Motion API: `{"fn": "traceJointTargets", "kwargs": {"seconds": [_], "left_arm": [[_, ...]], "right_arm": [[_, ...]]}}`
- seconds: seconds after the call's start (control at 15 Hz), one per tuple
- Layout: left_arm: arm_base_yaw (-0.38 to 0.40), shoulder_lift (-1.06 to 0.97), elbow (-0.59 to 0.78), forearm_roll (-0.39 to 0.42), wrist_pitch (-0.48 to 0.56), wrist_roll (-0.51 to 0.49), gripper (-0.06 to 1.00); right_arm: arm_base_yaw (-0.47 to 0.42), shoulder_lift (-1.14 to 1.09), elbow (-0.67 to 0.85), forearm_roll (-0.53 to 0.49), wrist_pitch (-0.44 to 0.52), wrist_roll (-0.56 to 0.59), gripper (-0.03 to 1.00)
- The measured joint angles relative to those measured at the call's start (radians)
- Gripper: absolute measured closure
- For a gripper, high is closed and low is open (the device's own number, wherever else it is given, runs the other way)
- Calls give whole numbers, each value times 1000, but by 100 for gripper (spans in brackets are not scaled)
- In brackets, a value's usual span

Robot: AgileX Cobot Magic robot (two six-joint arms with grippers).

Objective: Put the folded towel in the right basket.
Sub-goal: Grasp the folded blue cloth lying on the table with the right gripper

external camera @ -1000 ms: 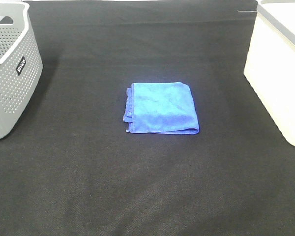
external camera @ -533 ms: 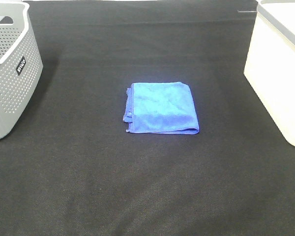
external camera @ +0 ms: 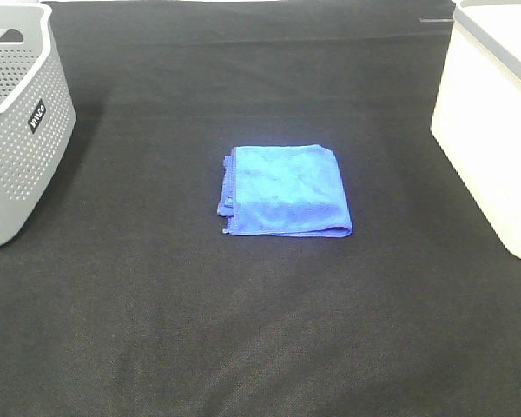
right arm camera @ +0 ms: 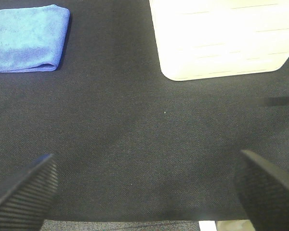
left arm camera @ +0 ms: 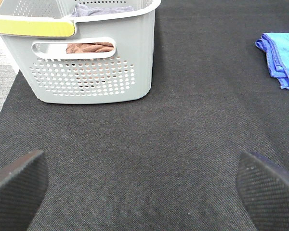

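A folded blue towel [external camera: 285, 190] lies flat on the black mat in the middle of the table. It also shows in the left wrist view [left arm camera: 282, 57] and the right wrist view [right arm camera: 28, 37]. The right basket [external camera: 497, 113] is white and stands at the right edge; its wall shows in the right wrist view [right arm camera: 216, 38]. Neither gripper shows in the high view. My left gripper [left arm camera: 142, 187] is open and empty over bare mat near the grey basket. My right gripper [right arm camera: 147, 190] is open and empty over bare mat, apart from the towel and the white basket.
A grey perforated basket [external camera: 17, 130] stands at the left edge; in the left wrist view [left arm camera: 86, 53] cloths lie inside it. The black mat [external camera: 260, 330] covers the table.
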Motion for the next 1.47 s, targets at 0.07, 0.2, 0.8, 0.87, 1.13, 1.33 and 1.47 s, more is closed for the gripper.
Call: {"fn": "traceJointTargets", "kwargs": {"seconds": [0.07, 0.2, 0.8, 0.87, 1.13, 1.33, 1.47], "left_arm": [[0, 0, 0, 0, 0, 0, -4], [0, 0, 0, 0, 0, 0, -4], [0, 0, 0, 0, 0, 0, -4], [0, 0, 0, 0, 0, 0, -4], [0, 0, 0, 0, 0, 0, -4], [0, 0, 0, 0, 0, 0, -4], [0, 0, 0, 0, 0, 0, -4]], "right_arm": [[0, 0, 0, 0, 0, 0, 0], [0, 0, 0, 0, 0, 0, 0], [0, 51, -1, 1, -1, -1, 0], [0, 161, -39, 14, 0, -1, 0], [0, 635, -353, 135, 23, -1, 0], [0, 885, -551, 227, 76, -1, 0], [0, 1005, -622, 329, 79, -27, 0]]}}
